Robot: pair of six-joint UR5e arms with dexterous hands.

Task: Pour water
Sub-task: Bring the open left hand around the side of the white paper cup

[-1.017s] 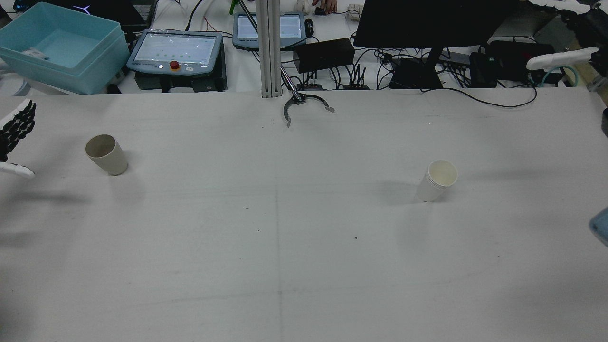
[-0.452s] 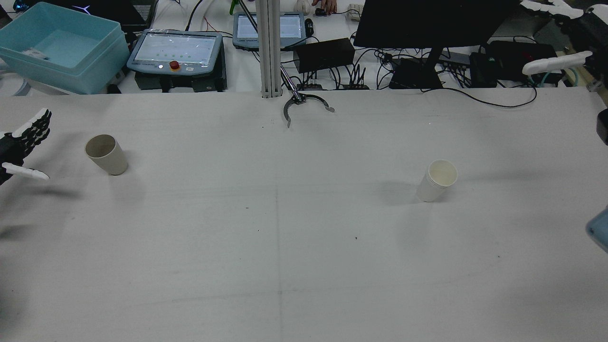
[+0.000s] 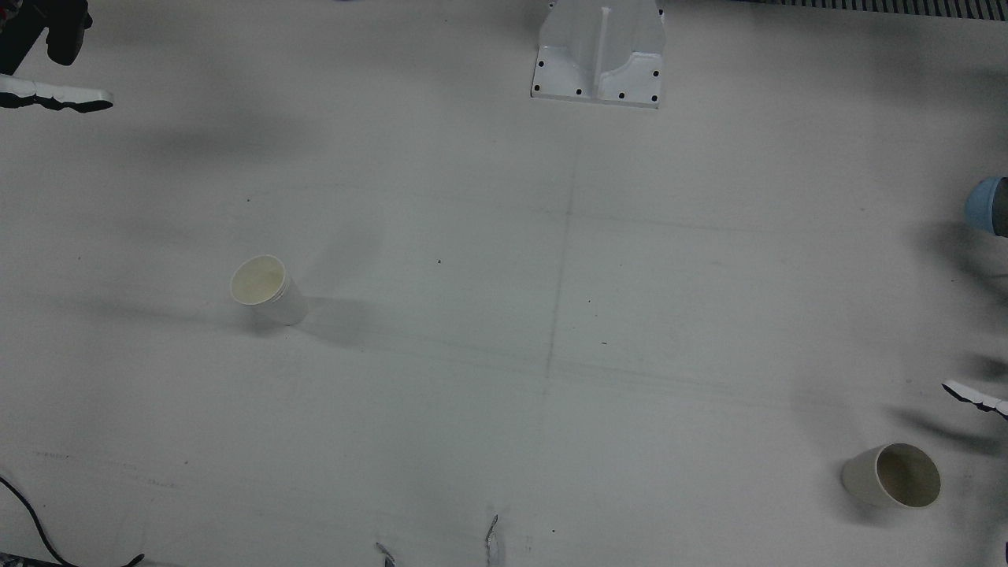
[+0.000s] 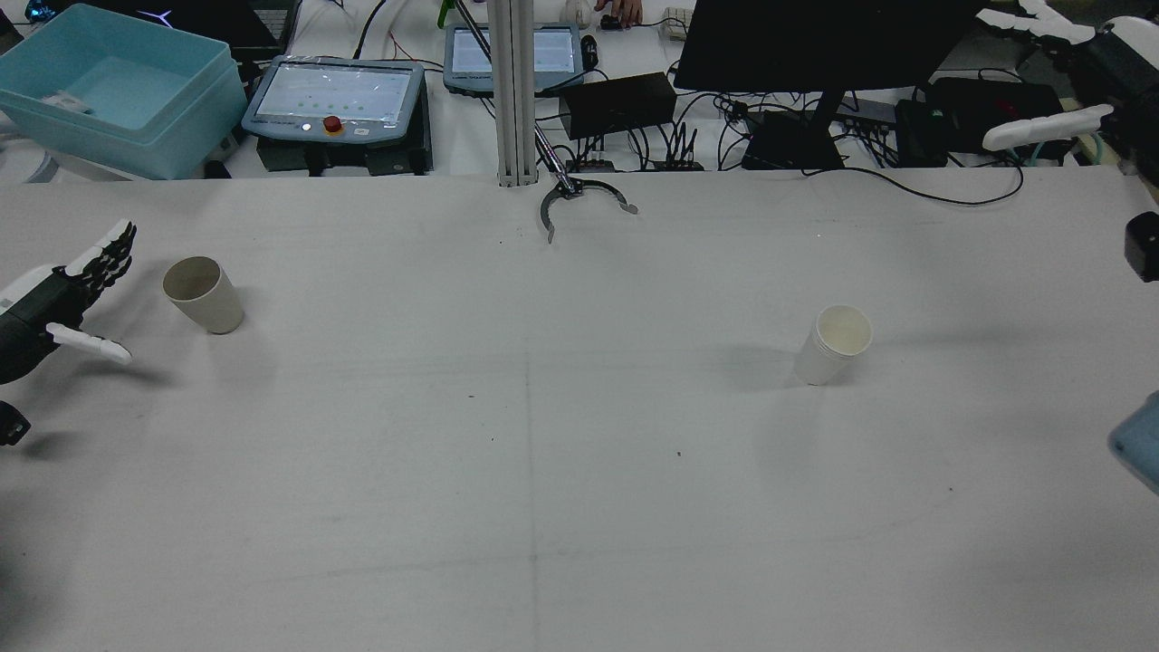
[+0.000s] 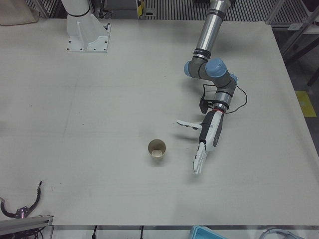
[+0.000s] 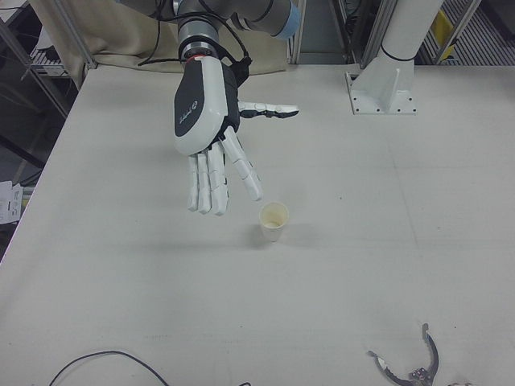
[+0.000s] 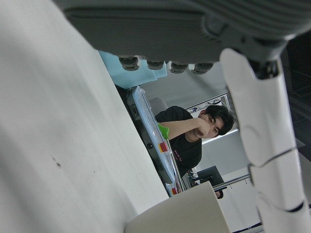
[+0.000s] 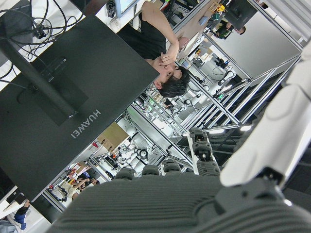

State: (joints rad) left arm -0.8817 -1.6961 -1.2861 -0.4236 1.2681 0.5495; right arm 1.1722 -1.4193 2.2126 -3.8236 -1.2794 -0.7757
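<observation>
A wide white table (image 4: 579, 471) fills the station, with screens, cables and a blue bin crowded along its far edge. Two paper cups stand upright on it, well apart — a tan cup (image 4: 203, 294) on the robot's left half and a white cup (image 4: 833, 344) on its right half. Whether either holds water cannot be told from here.

The left hand (image 5: 207, 139) hangs low just beside the tan cup, not touching it, its fingers (image 5: 200, 162) spread apart and empty. The right hand (image 6: 205, 121) hovers high above the table, well clear of the white cup, fingers likewise splayed and holding nothing.

The risk lies in the grasp to come. Paper cups are light and soft — a sideways brush from the left hand before the fingers wrap would likely tip or skid the tan cup, and too hard a squeeze could buckle the wall and spill. The cups also stand far apart, so a carried cup must stay level over a long stretch.
</observation>
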